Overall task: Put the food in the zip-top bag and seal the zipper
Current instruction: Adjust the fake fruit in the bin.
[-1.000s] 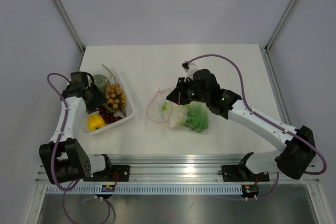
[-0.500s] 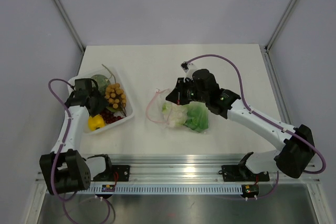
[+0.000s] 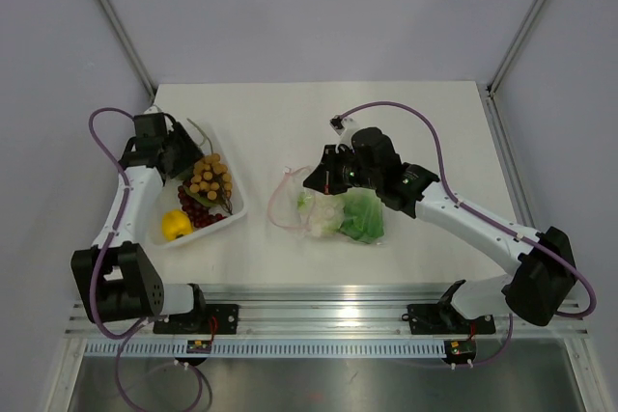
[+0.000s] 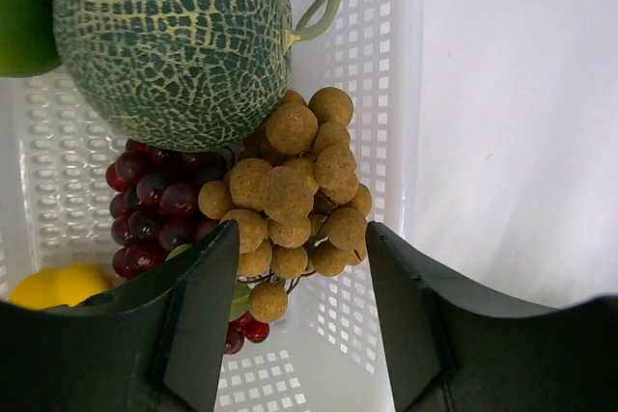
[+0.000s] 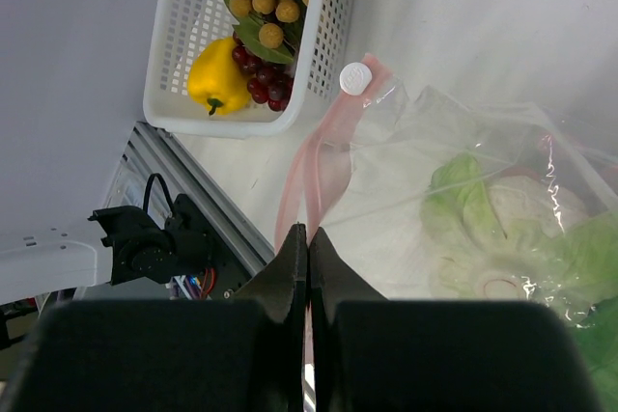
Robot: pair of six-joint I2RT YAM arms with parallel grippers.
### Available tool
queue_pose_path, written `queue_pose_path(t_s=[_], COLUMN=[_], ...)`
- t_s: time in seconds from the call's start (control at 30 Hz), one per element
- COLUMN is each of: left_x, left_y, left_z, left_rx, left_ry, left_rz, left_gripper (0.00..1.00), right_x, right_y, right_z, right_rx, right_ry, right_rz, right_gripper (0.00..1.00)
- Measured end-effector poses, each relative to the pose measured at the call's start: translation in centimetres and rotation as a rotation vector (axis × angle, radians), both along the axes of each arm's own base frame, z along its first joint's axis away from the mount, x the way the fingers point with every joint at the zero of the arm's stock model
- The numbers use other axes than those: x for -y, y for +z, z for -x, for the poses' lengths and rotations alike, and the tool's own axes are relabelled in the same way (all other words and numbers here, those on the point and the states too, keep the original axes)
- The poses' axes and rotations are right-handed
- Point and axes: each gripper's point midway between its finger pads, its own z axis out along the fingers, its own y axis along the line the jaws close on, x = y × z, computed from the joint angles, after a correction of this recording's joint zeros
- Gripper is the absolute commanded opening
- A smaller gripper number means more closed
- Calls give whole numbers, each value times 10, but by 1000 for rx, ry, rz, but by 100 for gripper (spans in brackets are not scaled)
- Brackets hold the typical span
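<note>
The clear zip-top bag [image 3: 333, 211] lies mid-table with green lettuce [image 3: 364, 220] and a pale vegetable [image 3: 322, 216] inside. Its pink zipper [image 5: 311, 177] loops out at the left end, with a white slider [image 5: 355, 77] on it. My right gripper [image 5: 308, 233] is shut on that pink strip at the bag's mouth [image 3: 311, 178]. The tan-brown balls [image 4: 299, 180], dark red grapes [image 4: 154, 214] and a yellow piece [image 3: 176, 226] lie in the white tray [image 3: 235, 211]. My left gripper [image 4: 301, 238] hangs open over the tray's far end [image 3: 185, 161]. The balls sit just beyond its fingertips, ungripped.
A netted green melon [image 4: 174, 36] with a curled stem fills the tray's far end beside a plain green fruit [image 4: 21, 16]. The tray's perforated wall [image 4: 386, 94] runs along the right of the balls. The metal rail [image 3: 328, 315] borders the near table edge.
My left arm has swung from the tray's near-left side to its far end and now looks along the tray at the balls. My right gripper has hardly moved and keeps its hold.
</note>
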Motion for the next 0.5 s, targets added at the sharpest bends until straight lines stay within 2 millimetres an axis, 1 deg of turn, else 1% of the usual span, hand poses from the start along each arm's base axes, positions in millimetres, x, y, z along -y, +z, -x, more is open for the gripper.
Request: queue_pose_path(t_s=[0.2, 0.33, 0.5], left_x=[3, 2, -2], left_y=[-25, -29, -34], left_z=[-5, -6, -11], left_rx=[-73, -81, -82], left_ry=[-8, -3, 12], left_rz=[6, -2, -18], left_gripper=[52, 52, 49], right_x=[0, 1, 1], right_y=[0, 2, 6], right_z=[0, -1, -3], right_rx=[-2, -1, 7], right_ry=[-2, -7, -14], right_rz=[0, 4, 1], right_gripper=[0, 0, 0])
